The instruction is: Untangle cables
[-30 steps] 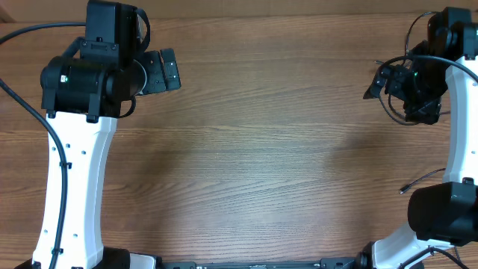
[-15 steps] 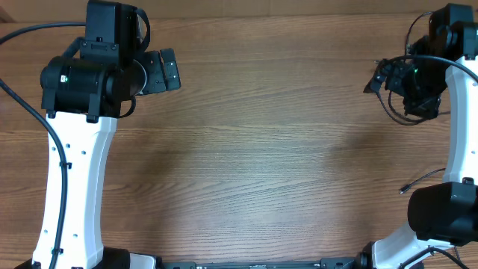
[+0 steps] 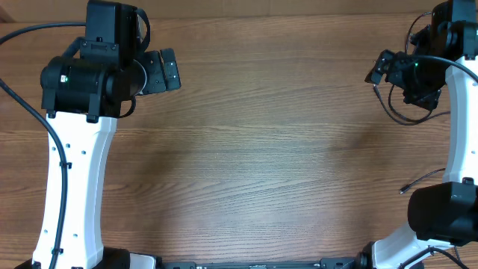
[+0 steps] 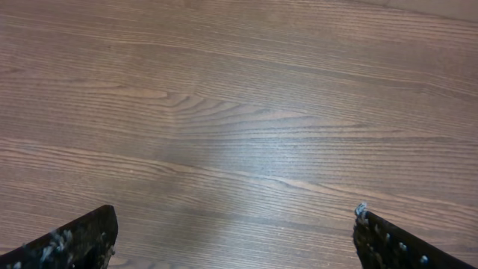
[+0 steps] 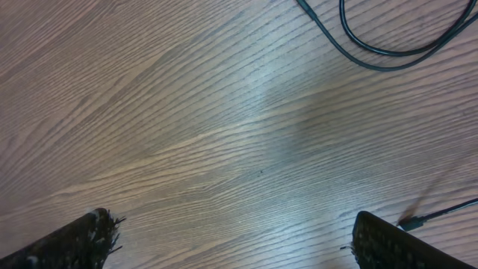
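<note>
We see a brown wood-grain worktop (image 3: 261, 149) filling every view. The left arm (image 3: 71, 179), white with black joints, stands along the left side. The right arm (image 3: 457, 142) stands along the right edge.

The left claw (image 3: 166, 71) sits over the far left part of the worktop with its jaws spread wide. In its wrist view, wood grain shows between the two dark fingertips (image 4: 75, 239). The right claw (image 3: 377, 71) hangs over the far right part, also spread wide and pinching nothing.

The cables (image 5: 373, 54) lie on the right side of the worktop, well apart from the left claw. In the right wrist view, one thin black cord curves in a loop ahead of the fingers and clear of them. A second cord (image 5: 448, 209) comes in from the right edge, and its small plug tip (image 5: 407, 222) lies just beside the right-hand finger. We cannot tell whether the two touch. In the overhead view, a thin cord with a plug end (image 3: 418, 181) lies near the right arm's base.
</note>
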